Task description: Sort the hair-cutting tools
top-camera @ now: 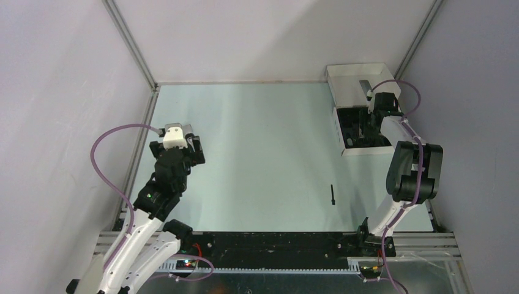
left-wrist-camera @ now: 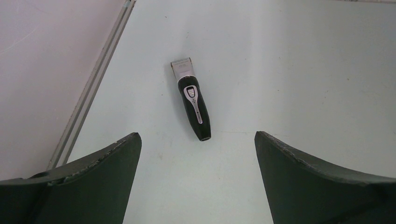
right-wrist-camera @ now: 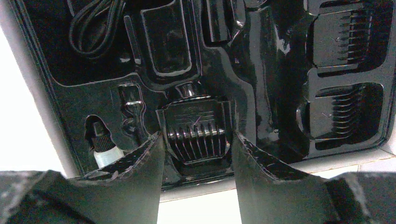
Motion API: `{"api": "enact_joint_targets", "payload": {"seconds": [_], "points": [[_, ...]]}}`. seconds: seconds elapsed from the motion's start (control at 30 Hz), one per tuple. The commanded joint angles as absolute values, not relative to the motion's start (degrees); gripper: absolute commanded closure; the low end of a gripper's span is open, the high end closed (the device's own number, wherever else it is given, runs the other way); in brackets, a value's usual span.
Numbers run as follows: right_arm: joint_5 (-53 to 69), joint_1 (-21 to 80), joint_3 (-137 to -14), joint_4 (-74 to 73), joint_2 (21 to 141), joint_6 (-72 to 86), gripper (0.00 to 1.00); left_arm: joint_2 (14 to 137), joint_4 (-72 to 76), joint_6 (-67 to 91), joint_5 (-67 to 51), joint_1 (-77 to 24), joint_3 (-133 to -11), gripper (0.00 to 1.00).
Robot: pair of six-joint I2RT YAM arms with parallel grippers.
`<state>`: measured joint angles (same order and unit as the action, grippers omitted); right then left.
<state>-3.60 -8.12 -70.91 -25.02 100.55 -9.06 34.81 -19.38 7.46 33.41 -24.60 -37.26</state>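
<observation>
One hair clipper [left-wrist-camera: 194, 100] and one thin stick brush [top-camera: 332, 196] are counted on the desk [left-wrist-camera: 303, 70]. One white box [top-camera: 358, 73] is seen, with one black tray [right-wrist-camera: 261, 93] in it. Three comb attachments are counted in the tray: the near comb attachment [right-wrist-camera: 198, 135], the upper right comb attachment [right-wrist-camera: 350, 35] and the lower right comb attachment [right-wrist-camera: 348, 112]. One coiled cable [right-wrist-camera: 95, 23] and one small bottle [right-wrist-camera: 103, 151] are counted there too. Two tools are seen, the left tool [left-wrist-camera: 197, 135] and the right tool [right-wrist-camera: 197, 135].
</observation>
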Motion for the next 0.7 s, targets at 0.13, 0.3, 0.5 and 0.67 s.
{"api": "enact_joint_targets", "payload": {"seconds": [0.13, 0.3, 0.5, 0.67], "points": [[-4.04, -8.52, -70.14, -25.6, 97.27, -8.22, 0.41, 34.17, -17.55, 6.6, 34.99, -24.96, -36.73, 0.02], [-3.66, -8.78, -70.15, -25.84, 96.17, -7.1, 0.35, 34.35, -17.42, 6.51, 35.09, -24.97, -36.74, 0.02], [-3.38, -8.85, -70.14, -24.95, 94.13, -6.72, 0.35, 34.69, -17.28, 6.42, 35.04, -25.05, -36.74, 0.02], [-4.67, -8.94, -70.14, -23.34, 93.28, -6.1, 0.42, 34.8, -17.25, 6.34, 35.15, -25.14, -36.59, 0.02]]}}
